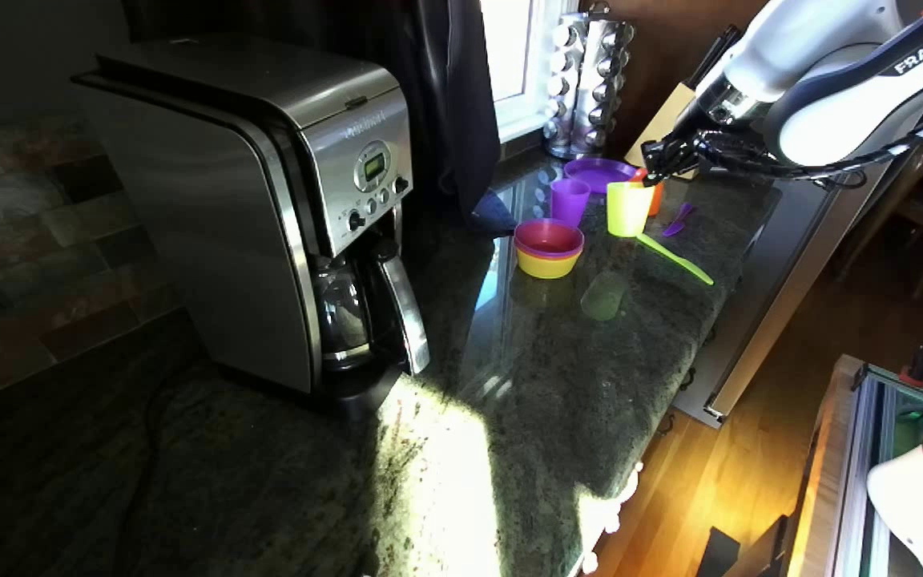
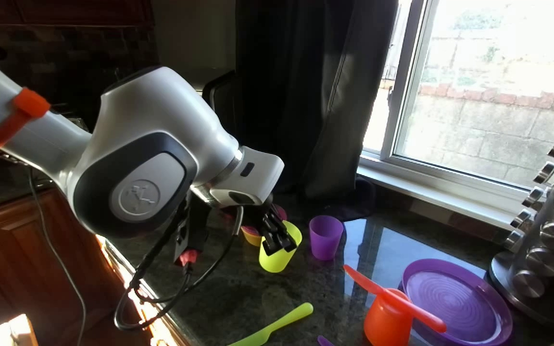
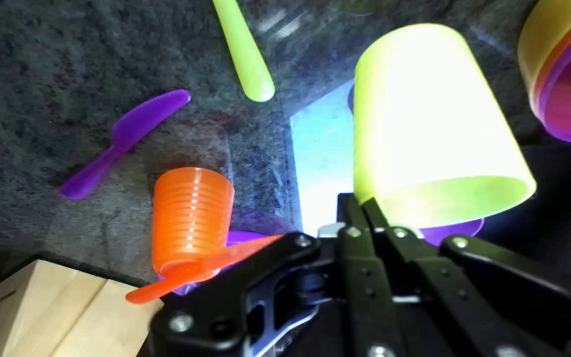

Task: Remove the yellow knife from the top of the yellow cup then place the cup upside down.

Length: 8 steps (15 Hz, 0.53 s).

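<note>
Room: counter (image 1: 566,369) runs from under the claw (image 3: 360,201) toward the coffee maker (image 1: 269,216); its front edge lies on the arm (image 2: 161,105) side of the claw. Other side: purple cup (image 2: 325,240) and stacked bowls (image 1: 548,264) near the claw. Orange cup (image 3: 191,218), orange knife (image 2: 395,299) across it, apart. Claw clenched on yellow cup (image 3: 429,114), pinching its rim wall; cup held off counter, mouth up. Yellow knife (image 3: 243,52) flat on counter below claw, toward that edge.
</note>
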Tool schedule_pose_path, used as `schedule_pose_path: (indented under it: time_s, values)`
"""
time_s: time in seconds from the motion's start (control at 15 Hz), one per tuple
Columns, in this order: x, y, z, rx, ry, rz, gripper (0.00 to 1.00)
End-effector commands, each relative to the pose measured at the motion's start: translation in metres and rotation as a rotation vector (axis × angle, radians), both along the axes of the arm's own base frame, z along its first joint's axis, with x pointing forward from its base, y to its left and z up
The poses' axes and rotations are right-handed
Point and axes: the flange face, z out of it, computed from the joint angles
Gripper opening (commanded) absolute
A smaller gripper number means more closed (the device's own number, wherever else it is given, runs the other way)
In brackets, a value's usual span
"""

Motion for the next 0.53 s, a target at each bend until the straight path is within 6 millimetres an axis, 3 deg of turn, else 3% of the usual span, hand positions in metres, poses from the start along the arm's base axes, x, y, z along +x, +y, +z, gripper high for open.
schedule_pose_path:
  time_s: [0.0,0.47]
  values:
    - [-0.0105,-0.001,0.0002,-0.023,-0.024,-0.025,0.01]
    - [-0.0123,-0.002,0.0021,-0.034,-0.101,-0.086,0.01]
